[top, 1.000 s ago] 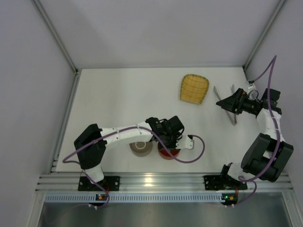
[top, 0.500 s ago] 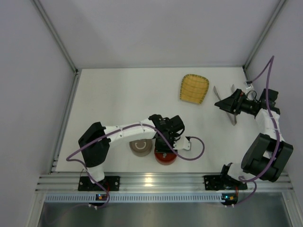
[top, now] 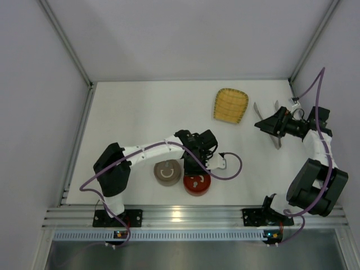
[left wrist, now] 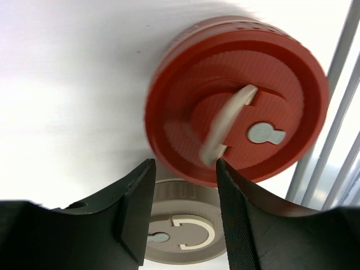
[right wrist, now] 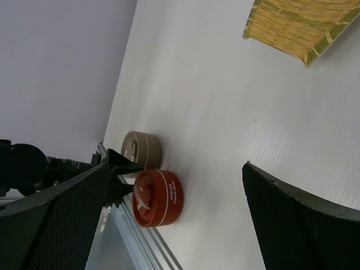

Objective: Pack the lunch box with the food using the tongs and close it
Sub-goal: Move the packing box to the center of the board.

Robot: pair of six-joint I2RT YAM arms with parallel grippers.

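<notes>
While both round boxes, red [top: 197, 182] and tan [top: 167, 172], sit lidded, the left gripper [left wrist: 183, 185] gapes empty above red; right gripper [right wrist: 169, 214] open over the tongs [top: 275, 138]; packing state unclear.

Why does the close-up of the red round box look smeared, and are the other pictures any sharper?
In the left wrist view the red container sits very near the lens, so its white handle smears and the table behind washes out to bright white. In the right wrist view the dark fingers at the frame edges are crisp, while the woven mat is a little soft. The top external view is evenly lit and sharp.
</notes>
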